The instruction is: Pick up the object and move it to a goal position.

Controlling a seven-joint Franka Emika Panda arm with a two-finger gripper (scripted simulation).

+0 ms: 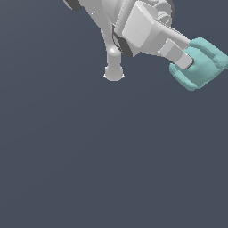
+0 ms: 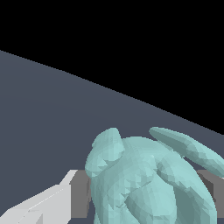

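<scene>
1. Background: a plain dark grey-blue surface [image 1: 111, 156] filled the exterior view; no goal marker was visible.
2. The white arm's gripper [image 1: 189, 62] was clenched on the pale teal, knobbly object [image 1: 202, 67], a finger [image 2: 81, 192] pressing either flank in the wrist view.
3. The object [image 2: 144, 183] sat between the fingertips and projected beyond them, near the exterior view's upper right, apparently lifted clear for transport.

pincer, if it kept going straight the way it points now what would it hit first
Nothing but the teal object it already grips: the pincer points toward the exterior view's right edge, where only bare grey floor shows. Depth is unclear.
</scene>
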